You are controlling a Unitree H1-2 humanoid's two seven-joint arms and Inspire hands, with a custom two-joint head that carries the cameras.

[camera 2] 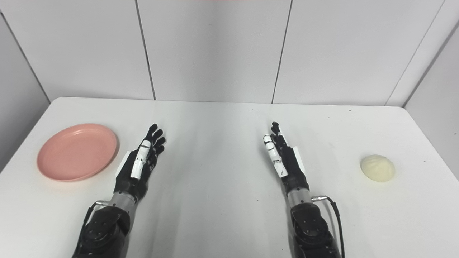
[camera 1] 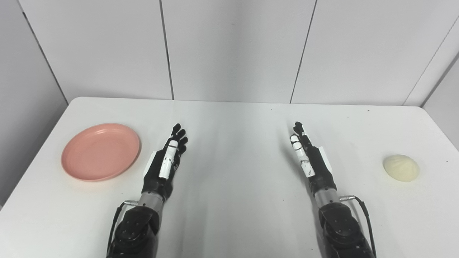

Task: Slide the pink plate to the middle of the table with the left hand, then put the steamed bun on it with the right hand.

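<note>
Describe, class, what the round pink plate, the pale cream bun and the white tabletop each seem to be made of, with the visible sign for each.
Round pink plate: probably matte plastic; even colour, soft sheen, thin raised rim.
Pale cream bun: looks like soft steamed dough, with a dull surface and faint pleats; possibly a replica.
White tabletop: smooth, hard laminate-like sheet; faint reflections, rounded corners.

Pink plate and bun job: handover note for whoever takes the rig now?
Left hand: open, holds nothing, just right of the pink plate, not touching it.
Right hand: open, holds nothing, well left of the steamed bun.
Plate sits at the left side of the table; bun lies near the right edge.
Done: nothing yet.
Left: slide the plate to the middle with the left hand, then set the bun on it with the right.
</note>
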